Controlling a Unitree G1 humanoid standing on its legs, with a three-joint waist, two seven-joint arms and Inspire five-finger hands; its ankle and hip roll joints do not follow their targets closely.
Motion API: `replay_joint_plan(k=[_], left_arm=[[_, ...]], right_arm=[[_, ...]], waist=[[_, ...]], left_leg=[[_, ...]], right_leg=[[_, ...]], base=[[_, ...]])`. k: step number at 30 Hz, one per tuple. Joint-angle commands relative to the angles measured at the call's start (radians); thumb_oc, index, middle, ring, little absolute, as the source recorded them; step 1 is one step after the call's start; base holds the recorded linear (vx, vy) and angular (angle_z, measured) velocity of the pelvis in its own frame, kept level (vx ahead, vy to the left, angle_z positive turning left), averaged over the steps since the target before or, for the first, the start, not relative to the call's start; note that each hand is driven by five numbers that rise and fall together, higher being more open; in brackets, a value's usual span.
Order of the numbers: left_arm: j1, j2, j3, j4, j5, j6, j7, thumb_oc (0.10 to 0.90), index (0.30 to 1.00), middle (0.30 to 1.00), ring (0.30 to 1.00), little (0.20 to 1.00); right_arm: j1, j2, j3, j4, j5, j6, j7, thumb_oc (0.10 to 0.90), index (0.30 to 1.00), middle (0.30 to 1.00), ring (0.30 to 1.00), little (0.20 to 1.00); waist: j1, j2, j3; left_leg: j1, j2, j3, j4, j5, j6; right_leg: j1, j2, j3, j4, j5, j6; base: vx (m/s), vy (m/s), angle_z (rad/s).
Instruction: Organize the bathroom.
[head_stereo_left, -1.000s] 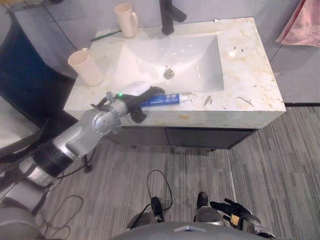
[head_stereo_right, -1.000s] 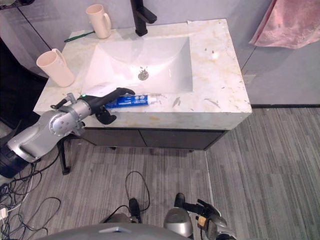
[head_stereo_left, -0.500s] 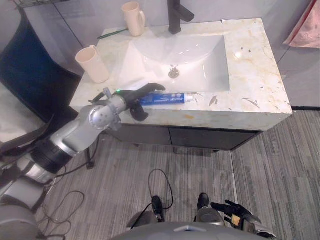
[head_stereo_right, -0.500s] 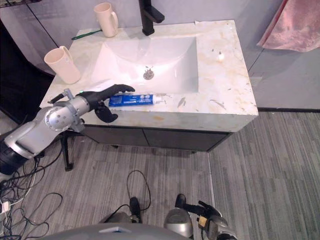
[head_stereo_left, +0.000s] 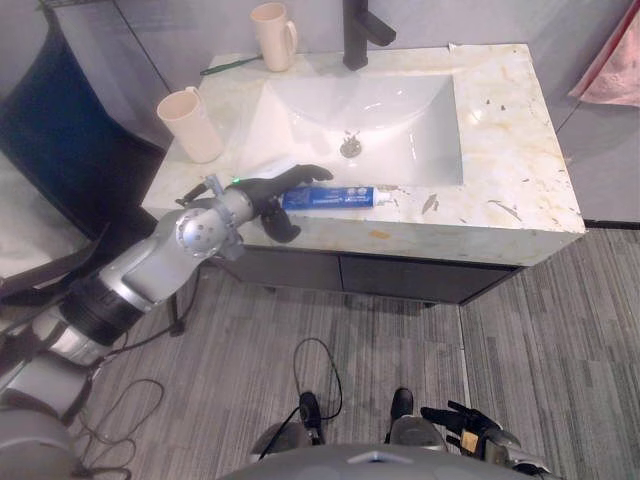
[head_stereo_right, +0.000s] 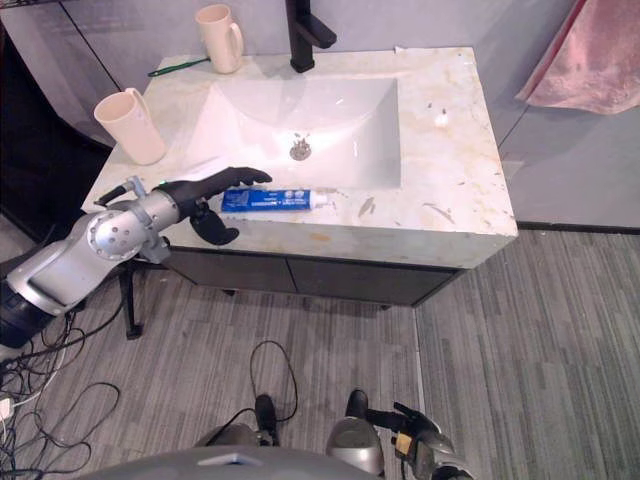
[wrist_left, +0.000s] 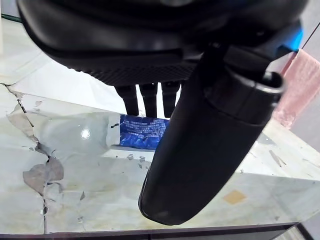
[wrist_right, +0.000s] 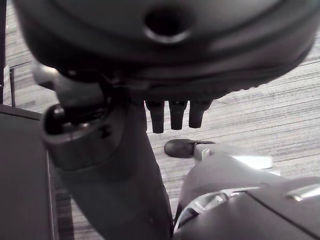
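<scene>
Mugs: two cream ones, the near mug (head_stereo_left: 189, 123) on the counter's left edge and the far mug (head_stereo_left: 273, 35) back by the wall, with a green toothbrush (head_stereo_left: 228, 66) lying just beside the far one. Both well apart from the action.

Left hand: the left hand (head_stereo_left: 268, 191) is out over the front-left strip of the countertop (head_stereo_left: 510, 150), fingers stretched long and fairly straight, thumb hanging down over the counter's front edge. Not curled around anything. From the head camera its fingers reach past the tube's flat end, along the far side of the tube. The wrist camera shows no counter between the fingertips (wrist_left: 150, 97) and the blue tube, but I honestly can't tell if there's contact.

Toothpaste: blue toothpaste tube (head_stereo_left: 330, 197) lying flat on the front rim, just in front of the sink basin (head_stereo_left: 360, 115). Long axis runs left-right along the counter edge, flat end toward the hand, white cap end pointing away to the right.

Key relation: tube's flat end lies between the fingers and thumb, so my guess is the hand has to slide further along it before closing.

Faucet: black faucet (head_stereo_left: 362, 30), behind the basin.

Right hand: the right hand (head_stereo_left: 462, 421) is low by the floor, fingers loosely extended, empty, way farther from the tube than the left.
</scene>
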Motion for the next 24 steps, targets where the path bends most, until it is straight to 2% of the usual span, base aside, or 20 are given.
replay_joint_plan(k=[1, 11, 24], left_arm=[[-0.207, 0.043, 0.104, 0.034, -0.013, -0.053, 0.078, 0.800, 0.900, 0.900, 0.900, 0.900], [-0.216, 0.048, 0.130, 0.014, -0.052, -0.088, 0.116, 0.800, 0.900, 0.900, 0.900, 0.900], [-0.206, 0.034, 0.138, 0.005, -0.063, -0.074, 0.128, 0.800, 0.900, 0.900, 0.900, 0.900]], right_arm=[[0.024, -0.025, 0.016, 0.055, -0.012, 0.004, 0.000, 0.800, 0.900, 0.900, 0.900, 0.900], [0.021, -0.028, 0.015, 0.068, -0.010, -0.004, 0.008, 0.800, 0.900, 0.900, 0.900, 0.900], [0.020, -0.027, 0.020, 0.071, -0.007, -0.001, 0.011, 0.800, 0.900, 0.900, 0.900, 0.900]], waist=[[-0.013, -0.008, -0.066], [-0.007, -0.015, -0.066], [-0.007, -0.013, -0.066]], left_leg=[[-0.072, -0.084, 0.026, 0.173, -0.124, -0.055], [-0.081, -0.080, 0.029, 0.189, -0.128, -0.057], [-0.083, -0.078, 0.030, 0.189, -0.126, -0.059]], right_leg=[[0.006, 0.048, 0.005, 0.065, -0.162, 0.036], [0.010, 0.047, 0.001, 0.067, -0.166, 0.031], [0.011, 0.046, 0.000, 0.068, -0.168, 0.029]], base=[[0.00, 0.000, 0.00], [0.00, 0.000, 0.00], [0.00, 0.000, 0.00]])
